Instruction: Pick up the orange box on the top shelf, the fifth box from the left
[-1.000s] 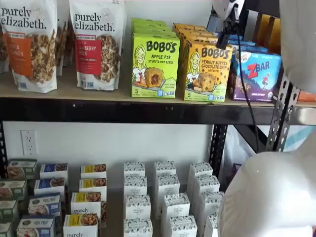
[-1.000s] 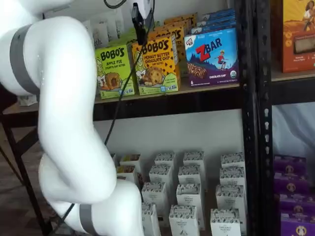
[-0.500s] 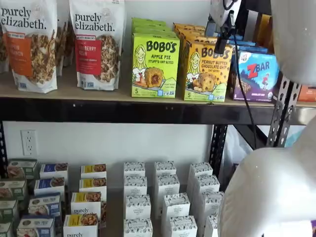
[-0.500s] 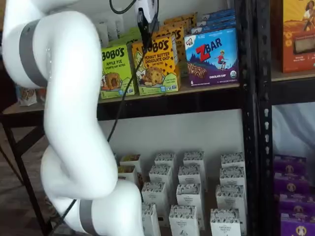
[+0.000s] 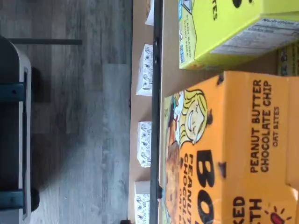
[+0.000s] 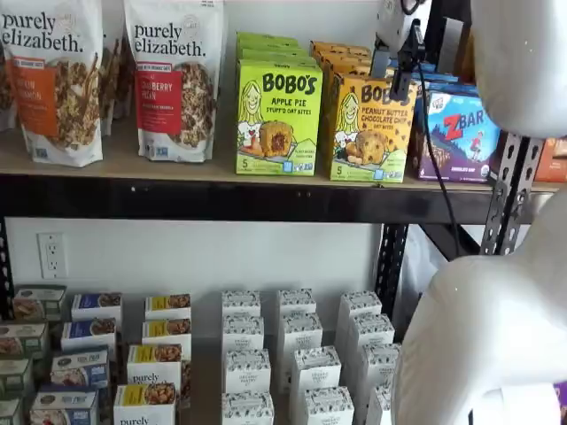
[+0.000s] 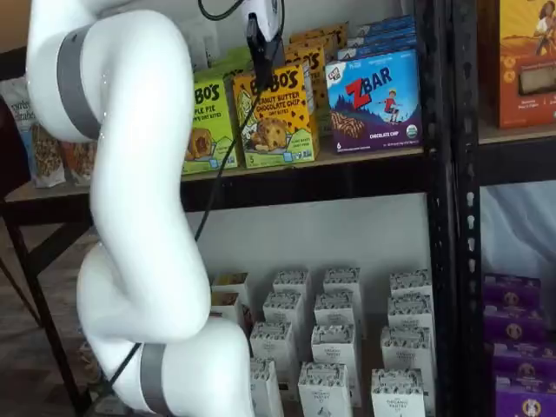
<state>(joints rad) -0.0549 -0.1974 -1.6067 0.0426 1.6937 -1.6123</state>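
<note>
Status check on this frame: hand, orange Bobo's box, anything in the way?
Hand over the orange box's top front edge, state unclear. Box upright on the top shelf, not gripped. Apple Pie box and ZBar box close on either side.

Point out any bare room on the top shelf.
The top shelf is bare only along its front edge, before the granola bags. The green box, orange box and ZBar box crowd together, slim gaps between.
</note>
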